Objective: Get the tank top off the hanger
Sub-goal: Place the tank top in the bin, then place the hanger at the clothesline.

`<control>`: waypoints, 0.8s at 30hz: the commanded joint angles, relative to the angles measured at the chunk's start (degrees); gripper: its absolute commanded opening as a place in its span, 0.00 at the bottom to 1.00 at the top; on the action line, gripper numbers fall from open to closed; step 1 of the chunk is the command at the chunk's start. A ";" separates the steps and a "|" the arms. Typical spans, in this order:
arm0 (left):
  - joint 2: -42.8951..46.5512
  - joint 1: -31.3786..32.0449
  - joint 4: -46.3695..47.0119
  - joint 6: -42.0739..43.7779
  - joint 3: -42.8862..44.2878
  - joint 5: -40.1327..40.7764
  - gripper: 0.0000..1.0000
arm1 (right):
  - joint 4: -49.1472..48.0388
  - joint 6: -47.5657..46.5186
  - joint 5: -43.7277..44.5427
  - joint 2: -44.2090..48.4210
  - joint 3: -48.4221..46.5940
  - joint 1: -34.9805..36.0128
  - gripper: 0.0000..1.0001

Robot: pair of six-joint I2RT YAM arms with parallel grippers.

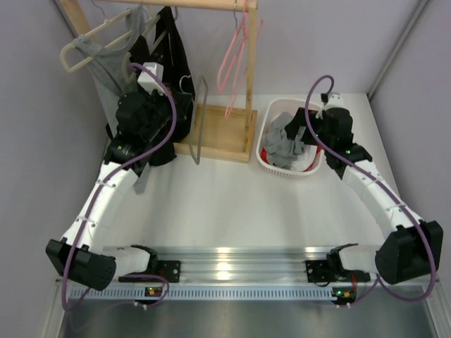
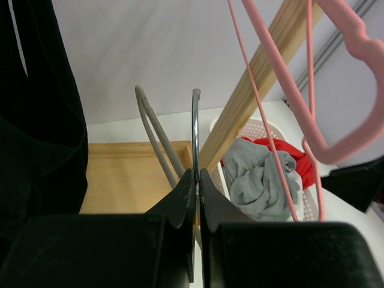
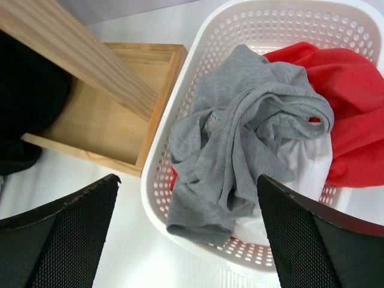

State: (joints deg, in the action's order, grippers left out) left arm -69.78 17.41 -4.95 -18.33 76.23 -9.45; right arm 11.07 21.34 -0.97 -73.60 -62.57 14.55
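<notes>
In the white basket (image 3: 149,201), under the wide-open right gripper (image 3: 186,186), the grey tank top (image 3: 240,132) is found crumpled and free, while the bare grey hanger (image 2: 195,120) is pinched by the closed left gripper (image 2: 197,175); removal is judged done, hanger not yet stowed.

The top (image 3: 240,138) is plain grey. Under it I see red cloth (image 3: 354,102) and white cloth (image 3: 312,162). The basket (image 3: 180,198) is white, dotted with holes. The stand (image 3: 108,120) is pale wood. My left hand (image 2: 197,174) is black. One grey hanger (image 2: 195,126), pink hangers (image 2: 357,37), black cloth (image 2: 36,120).
</notes>
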 commanded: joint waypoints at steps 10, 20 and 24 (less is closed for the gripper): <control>-15.46 -0.10 2.84 5.14 22.81 -1.97 0.00 | -7.73 -1.48 -1.75 12.34 5.43 -0.57 0.97; -31.46 0.79 2.84 8.74 47.77 -2.59 0.04 | -7.99 0.19 -3.77 12.96 5.96 -0.57 0.97; -36.73 0.87 2.93 10.59 55.94 -2.75 0.04 | -7.99 0.19 -3.51 13.31 6.05 -0.57 0.97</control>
State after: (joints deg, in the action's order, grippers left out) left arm -104.18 18.13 -5.04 -10.26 126.04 -11.53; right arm 5.87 21.04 -3.79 -61.76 -56.60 14.55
